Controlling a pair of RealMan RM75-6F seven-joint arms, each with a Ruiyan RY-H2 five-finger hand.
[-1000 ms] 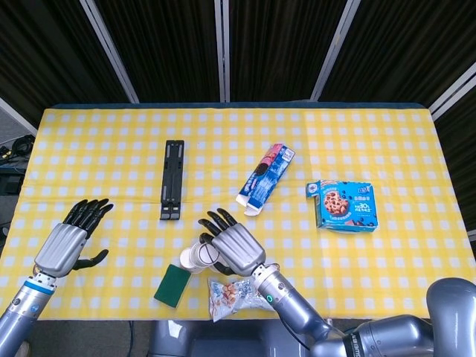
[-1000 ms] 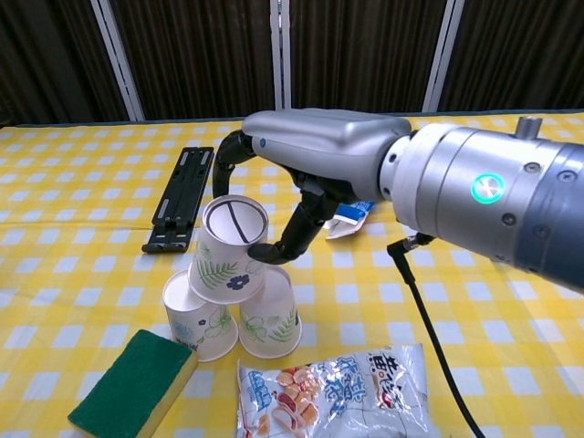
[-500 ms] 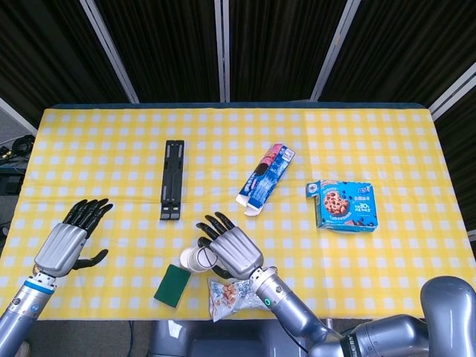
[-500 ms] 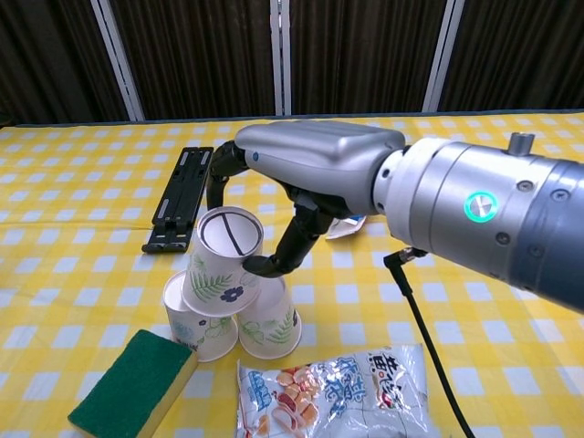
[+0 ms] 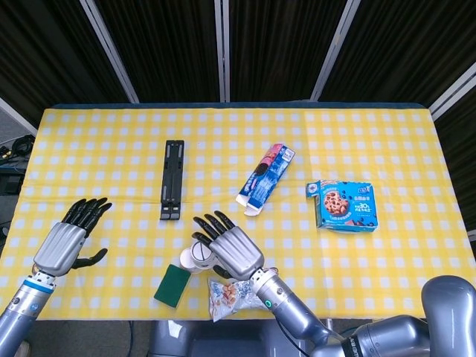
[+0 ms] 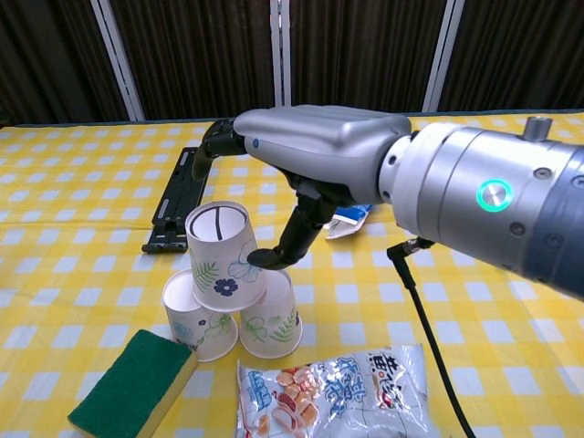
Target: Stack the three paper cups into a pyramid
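At the near left edge of the bench [image 5: 111,134], the left robot hand [image 5: 61,245] hovers palm-down with fingers spread, released and grasping nothing. The bench carries a yellow-and-white checked cloth.

A flat black slotted bar [image 5: 172,179] lies lengthwise at the middle left. Near the front edge lies a green sponge [image 6: 135,383], rectangular with a coarse top and a yellow underside.

Just right of the sponge stand the three paper cups. All are white, tapered and inverted, printed with green leaves and a dark blue flower. The left base cup [image 6: 194,318] and the right base cup [image 6: 271,315] stand side by side, touching. The top cup [image 6: 224,254] rests on both bases, standing upright.

The right robot hand [image 6: 310,155], with a smooth silver shell and black fingers, reaches over the stack. Its thumb touches the right side of the top cup; whether the far fingers touch it cannot be told.

A glossy snack bag [image 6: 333,391] lies crumpled near the front. Farther right lie an open blue-and-pink carton [image 5: 265,178] and a teal cookie box [image 5: 343,206].
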